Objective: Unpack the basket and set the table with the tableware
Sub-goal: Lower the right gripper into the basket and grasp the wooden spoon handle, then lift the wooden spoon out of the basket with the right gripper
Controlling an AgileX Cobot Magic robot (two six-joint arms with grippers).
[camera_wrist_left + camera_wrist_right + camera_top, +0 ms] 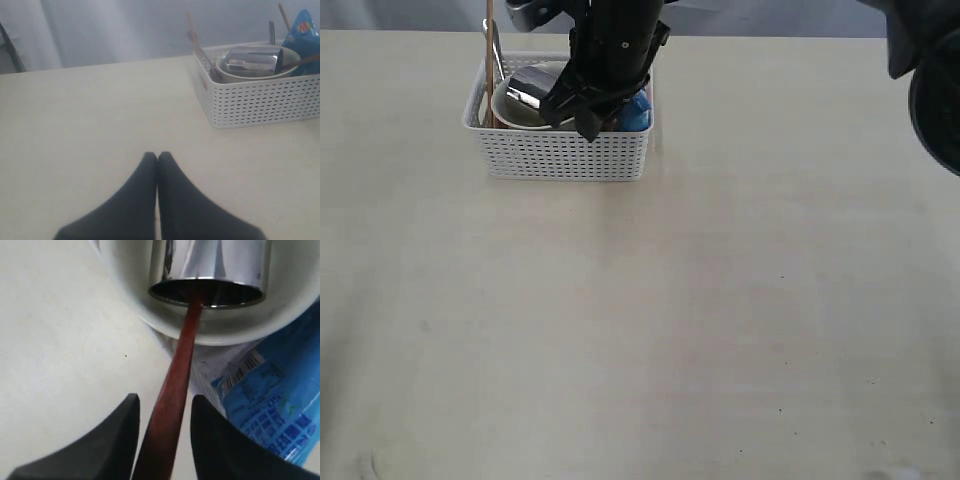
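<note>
- Right now the basket [560, 155] sits on the table [670, 330], toward the far edge and left of the middle in the exterior view, with tableware inside it.
- The bowl [235, 76] is inside the basket. The cup [252, 61] lies on its side in the bowl, open mouth toward the blue bag [270, 400].
- The blue bag stands in the same basket, just beside the bowl, at the basket's right end in the exterior view.
- The spoon [187, 337] has a dark red handle that comes out of the cup's mouth and crosses the bowl rim. It runs on between the right fingers.
- The chopsticks [194, 35] lean up out of the basket at the end away from the bag.
- A steel handle [271, 31] sticks up behind the bowl. Knife or fork, cannot tell.
- The right gripper [165, 400] is low over the bag end of the basket, its arm reaching in from the far side.
- Its jaws stand partly apart with the spoon handle between them. A thin pale gap shows on each side at the tips, so no clamp is seen. Further back along the fingers it is too blurred to tell contact.
- The left gripper [157, 160] is high over bare table, well apart from the basket. Its jaws are pressed together with nothing between them.
</note>
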